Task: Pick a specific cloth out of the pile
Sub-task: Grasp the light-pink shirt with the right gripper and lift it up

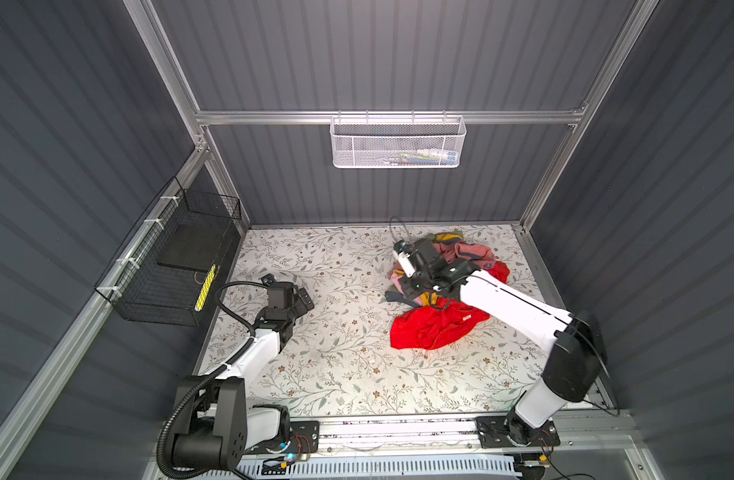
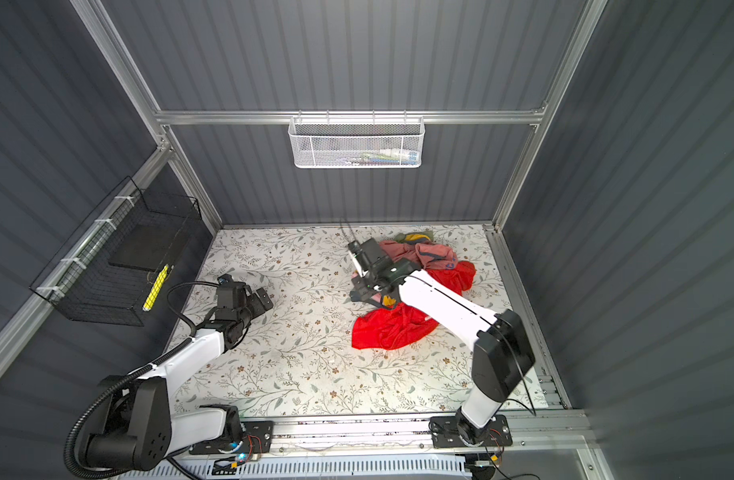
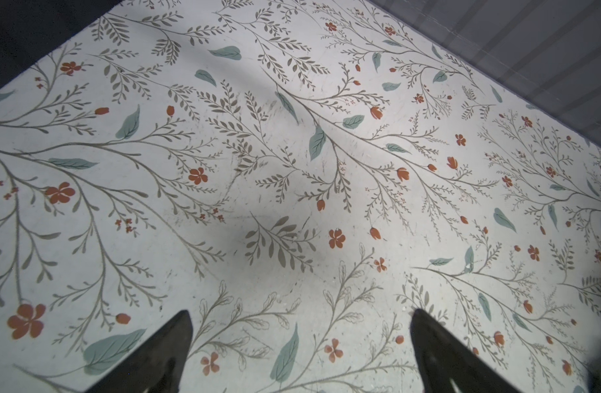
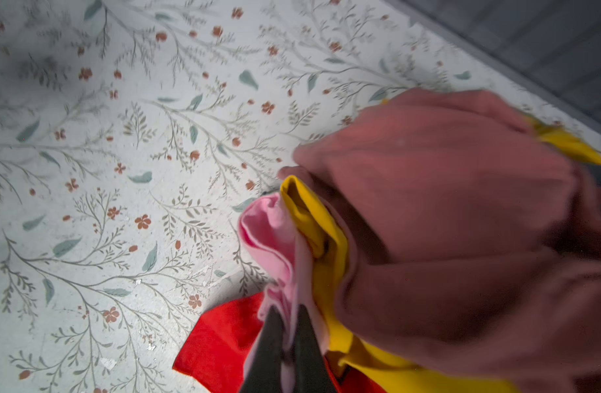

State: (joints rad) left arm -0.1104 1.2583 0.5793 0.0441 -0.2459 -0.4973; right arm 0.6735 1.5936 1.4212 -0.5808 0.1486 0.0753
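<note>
The pile [image 1: 467,254] lies at the back right of the floral table [image 1: 340,365], with red [image 1: 427,330], mustard yellow [image 4: 312,221], dusty salmon-pink [image 4: 445,190] and olive pieces. The cloth [image 4: 265,231], light pink, sticks out at the pile's left edge between the red and yellow pieces. My right gripper [image 4: 288,308] is shut on a fold of it; in both top views it sits at that edge [image 1: 403,286] [image 2: 359,293]. My left gripper [image 3: 300,314] stands open over bare table, far left of the pile [image 1: 305,300] [image 2: 263,301].
A black wire basket [image 1: 178,266] hangs on the left wall with a yellow item [image 1: 205,286] inside. A white mesh basket [image 1: 398,143] hangs on the back wall. Grey walls enclose the table on three sides.
</note>
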